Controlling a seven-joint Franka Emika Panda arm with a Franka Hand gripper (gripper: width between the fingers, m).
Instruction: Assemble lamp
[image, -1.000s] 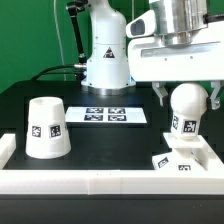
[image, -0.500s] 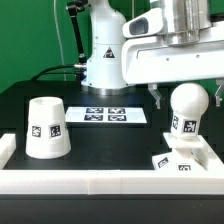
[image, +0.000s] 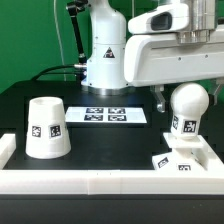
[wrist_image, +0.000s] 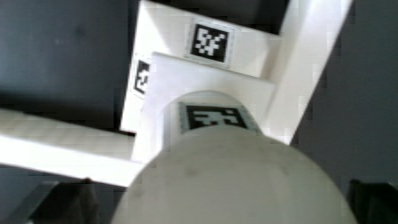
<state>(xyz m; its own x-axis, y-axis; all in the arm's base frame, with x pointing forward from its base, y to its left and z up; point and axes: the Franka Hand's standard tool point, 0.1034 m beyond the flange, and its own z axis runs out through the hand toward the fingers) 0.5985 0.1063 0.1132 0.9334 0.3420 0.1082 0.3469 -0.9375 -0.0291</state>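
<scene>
The claw (image: 186, 92) still hovers at the bulb (image: 185, 108), jaws wide and empty as far as I can tell, leaving it upright on the base (image: 178, 160) at the exterior view's right, the shade (image: 46, 127) well apart on the desk (image: 110, 150), so gripping and turning the bulb again looks next.

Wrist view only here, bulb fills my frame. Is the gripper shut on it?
Observer: No. The gripper is open, with one finger on each side of the bulb. A gap shows on the exterior view's left side.
Operator: Bulb on the base?
Observer: Yes, it stands upright on the base, at the exterior view's right. I cannot tell whether it is fully seated.
Operator: Shade?
Observer: The shade sits on the table at the exterior view's left, wide end down, apart from the bulb.
</scene>
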